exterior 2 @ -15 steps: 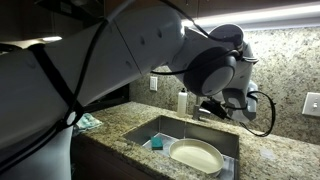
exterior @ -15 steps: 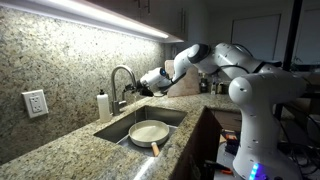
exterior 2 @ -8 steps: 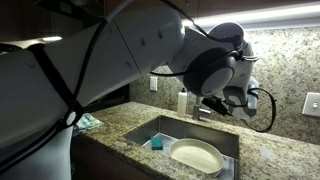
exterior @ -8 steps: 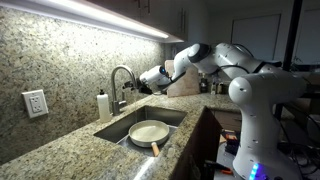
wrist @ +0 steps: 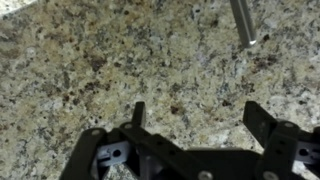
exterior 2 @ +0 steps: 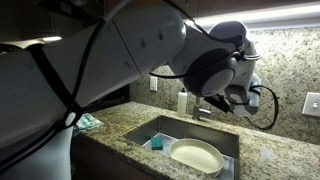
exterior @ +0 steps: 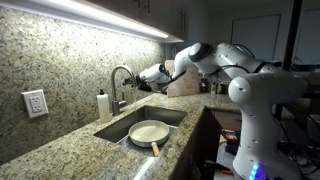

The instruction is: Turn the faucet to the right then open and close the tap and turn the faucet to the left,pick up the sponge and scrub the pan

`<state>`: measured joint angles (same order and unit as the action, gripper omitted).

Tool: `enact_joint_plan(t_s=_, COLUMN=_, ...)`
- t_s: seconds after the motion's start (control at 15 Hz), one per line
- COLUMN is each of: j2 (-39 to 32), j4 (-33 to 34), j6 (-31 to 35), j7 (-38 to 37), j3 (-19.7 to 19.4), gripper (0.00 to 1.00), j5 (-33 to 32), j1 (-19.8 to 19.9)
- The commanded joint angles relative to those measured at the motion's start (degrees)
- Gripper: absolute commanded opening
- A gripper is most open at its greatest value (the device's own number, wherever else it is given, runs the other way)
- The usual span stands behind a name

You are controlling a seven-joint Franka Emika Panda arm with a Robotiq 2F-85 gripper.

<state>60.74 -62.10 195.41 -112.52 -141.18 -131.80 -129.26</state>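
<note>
Over the sink (exterior: 172,117) in an exterior view, the claw (exterior: 139,85) hangs just beside the faucet (exterior: 122,78), with the pan (exterior: 149,131) in the basin below. In an exterior view the sponge (exterior 2: 155,143) lies in the sink near the pan. From the wrist the claw stands wide and empty, facing granite (wrist: 80,60).

The place is a kitchen. A speckled granite counter (exterior: 55,150) has a sink (exterior: 118,124) set into it, with a gooseneck faucet (exterior: 113,82) and a white soap bottle (exterior: 103,106) at its back edge. The wall (exterior: 70,60) behind is of the same granite and carries a socket (exterior: 35,102), with a bright light strip (exterior: 95,17) above. A pan (exterior: 149,131) lies in the sink.
</note>
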Motion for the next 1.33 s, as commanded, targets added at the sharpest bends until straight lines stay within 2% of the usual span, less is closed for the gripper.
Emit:
enact_joint_plan(t_s=0.0, j2=-0.3, j4=-1.1, j6=-1.64, j7=-0.48, j3=0.4, gripper=1.0, j5=0.13, j1=0.98)
enact_joint_plan(t_s=1.27, j2=-0.26, j4=-1.98, j6=-0.65, j7=-2.09, j3=-5.07, gripper=1.0, j5=0.93, j1=-1.55)
